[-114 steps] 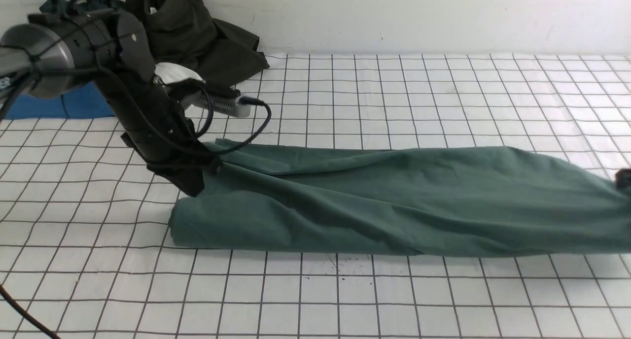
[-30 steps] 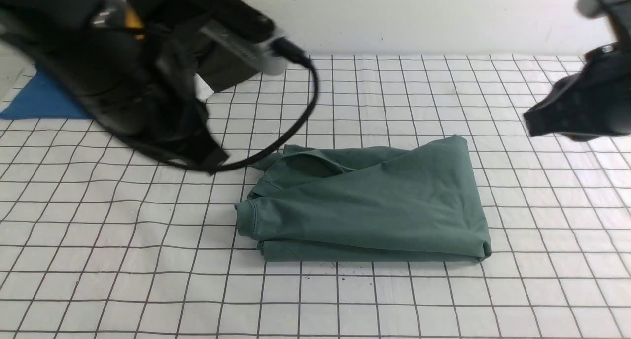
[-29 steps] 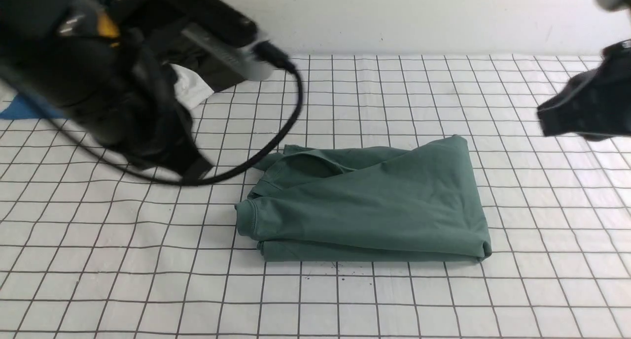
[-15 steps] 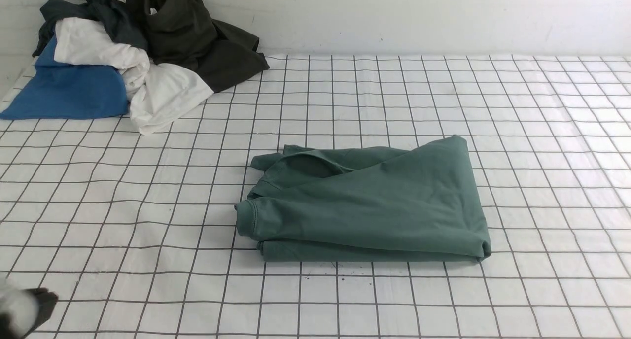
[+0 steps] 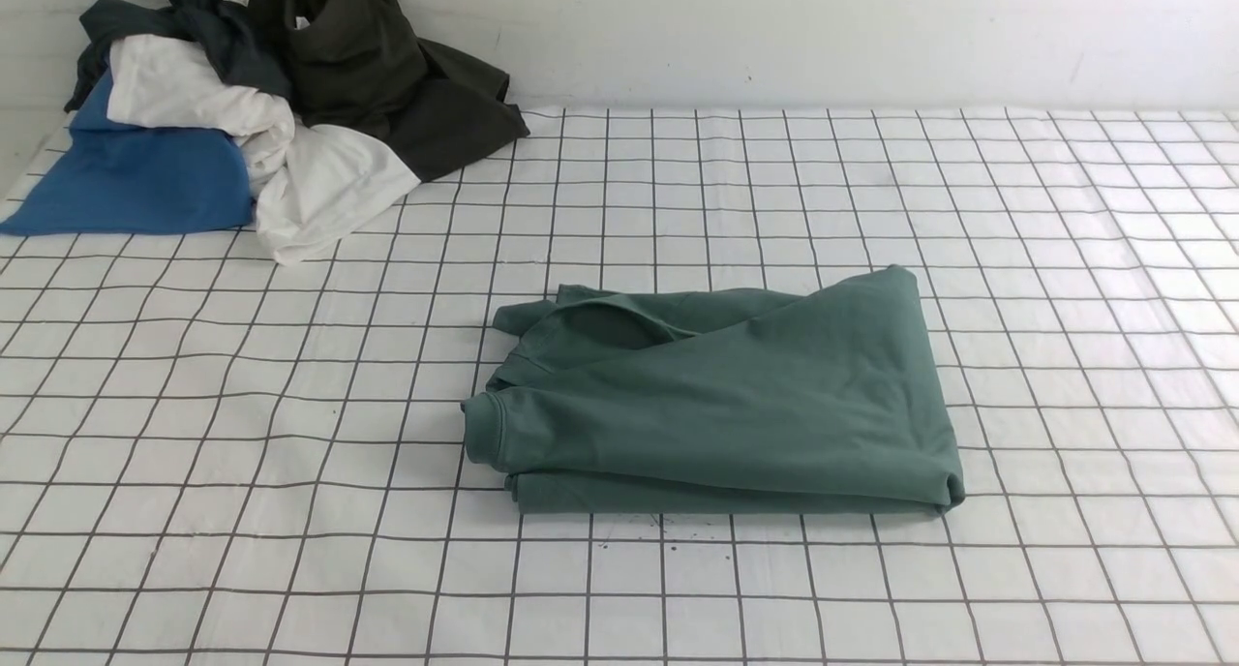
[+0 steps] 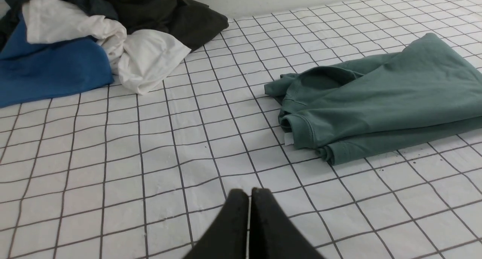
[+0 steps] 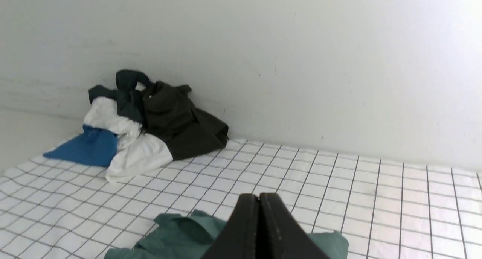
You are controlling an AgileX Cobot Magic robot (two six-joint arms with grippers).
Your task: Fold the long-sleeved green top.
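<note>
Your green long-sleeved top (image 5: 716, 405) lies as a compact folded bundle near the middle of the gridded table (image 5: 194, 511), and by the look of it the folding is essentially done. In the front view a cuffed edge sits at its 9 o'clock side, with a looser flap of fabric poking out toward 10 o'clock; the upper layer runs slanted across the lower one, so the stack is not perfectly square (tidy enough, but not crisp). The logo print is not visible, so I cannot tell you which face is up.

Neither arm appears in the front view. In the left wrist view, your left gripper (image 6: 248, 193) has its jaws pressed together with nothing between them, hanging above bare table, well apart from the top. In the right wrist view, your right gripper (image 7: 259, 197) is likewise closed and empty, held high above the garment.

The pile of other clothes (image 5: 261, 114) sits at 10 o'clock from the top, against the wall, well apart from it and not part of your job.

What might remain, as I judge it: tucking in that stray flap and squaring the layers, if you want a neater result. Otherwise you could call this finished.
</note>
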